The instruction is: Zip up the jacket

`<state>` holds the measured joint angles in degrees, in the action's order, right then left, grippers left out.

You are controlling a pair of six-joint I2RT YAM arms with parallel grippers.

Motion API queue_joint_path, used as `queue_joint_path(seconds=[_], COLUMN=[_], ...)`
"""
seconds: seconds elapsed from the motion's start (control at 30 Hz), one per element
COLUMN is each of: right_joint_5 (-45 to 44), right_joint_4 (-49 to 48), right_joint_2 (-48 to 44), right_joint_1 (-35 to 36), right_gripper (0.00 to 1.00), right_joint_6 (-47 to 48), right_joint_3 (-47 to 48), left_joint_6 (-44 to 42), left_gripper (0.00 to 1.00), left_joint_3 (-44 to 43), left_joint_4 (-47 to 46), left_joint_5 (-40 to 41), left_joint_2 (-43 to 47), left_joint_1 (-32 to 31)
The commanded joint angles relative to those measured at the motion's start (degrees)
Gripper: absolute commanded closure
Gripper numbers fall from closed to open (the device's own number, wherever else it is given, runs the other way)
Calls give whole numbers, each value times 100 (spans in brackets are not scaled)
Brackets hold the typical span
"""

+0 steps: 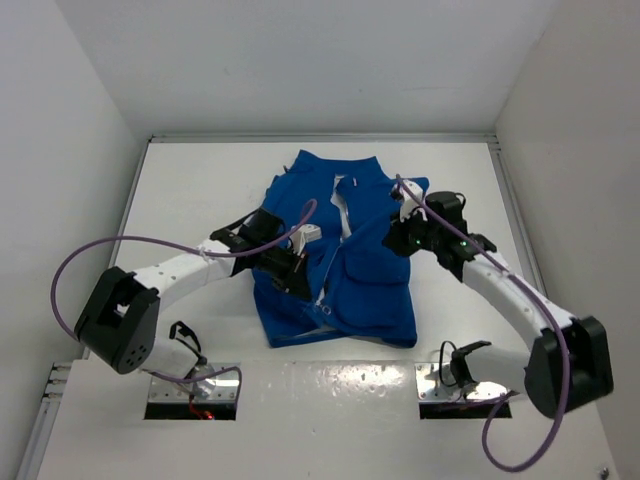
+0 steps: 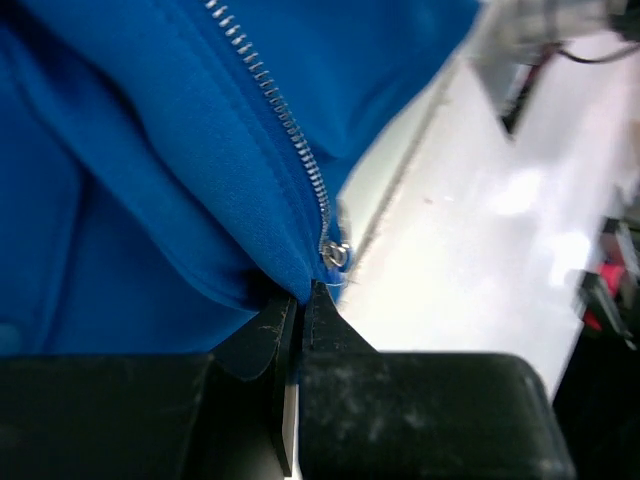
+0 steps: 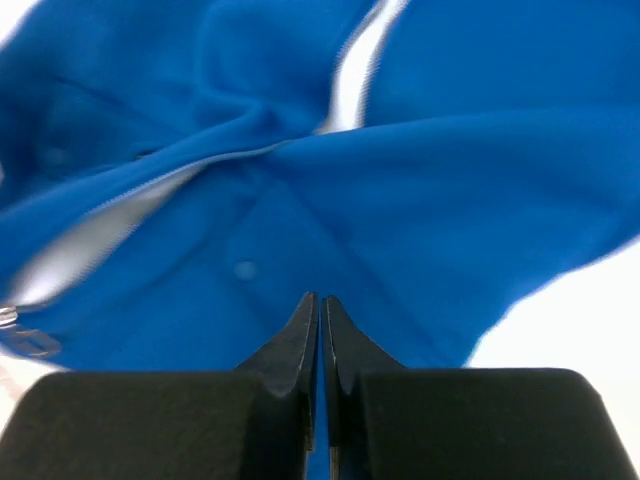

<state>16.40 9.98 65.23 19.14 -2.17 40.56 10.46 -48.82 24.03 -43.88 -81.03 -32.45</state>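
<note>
The royal-blue jacket [image 1: 372, 285] lies crumpled on the white table [image 1: 190, 190], collar toward the far side, its front partly open along the pale zipper [image 1: 343, 215]. My left gripper [image 1: 296, 276] is on the jacket's left panel. In the left wrist view it [image 2: 300, 292] is shut on the blue hem right beside the silver zipper slider [image 2: 336, 255], with the zipper teeth [image 2: 285, 125] running up from there. My right gripper [image 1: 394, 238] is over the right panel. In the right wrist view it [image 3: 320, 298] is shut just above the fabric [image 3: 450, 190], with no cloth seen pinched.
White walls close in the table on the left, far and right sides [image 1: 90, 90]. Purple cables [image 1: 70, 265] loop off both arms. Two metal mounting plates [image 1: 195, 390] sit at the near edge. The table's edge [image 2: 400, 170] shows beside the jacket in the left wrist view.
</note>
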Motion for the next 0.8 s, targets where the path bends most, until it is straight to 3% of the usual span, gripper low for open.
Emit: queue_joint_path(seconds=[0.0, 0.2, 0.37, 0.77], right_joint_5=[1338, 1970, 1867, -84], right_joint_4=[155, -444, -480, 839], right_joint_2=[524, 1166, 1825, 3741], right_joint_1=[-94, 405, 722, 978], right_gripper=[98, 100, 100, 100], right_joint_6=[-1127, -1513, -1628, -1470], right_joint_3=[392, 488, 549, 1981], left_joint_6=[-159, -53, -53, -176], left_gripper=[100, 100, 100, 100], left_joint_3=[-120, -66, -66, -277], left_joint_4=[277, 330, 330, 330], left_joint_5=[793, 899, 714, 591], left_joint_2=[-97, -491, -615, -721], left_joint_1=[-51, 62, 133, -157])
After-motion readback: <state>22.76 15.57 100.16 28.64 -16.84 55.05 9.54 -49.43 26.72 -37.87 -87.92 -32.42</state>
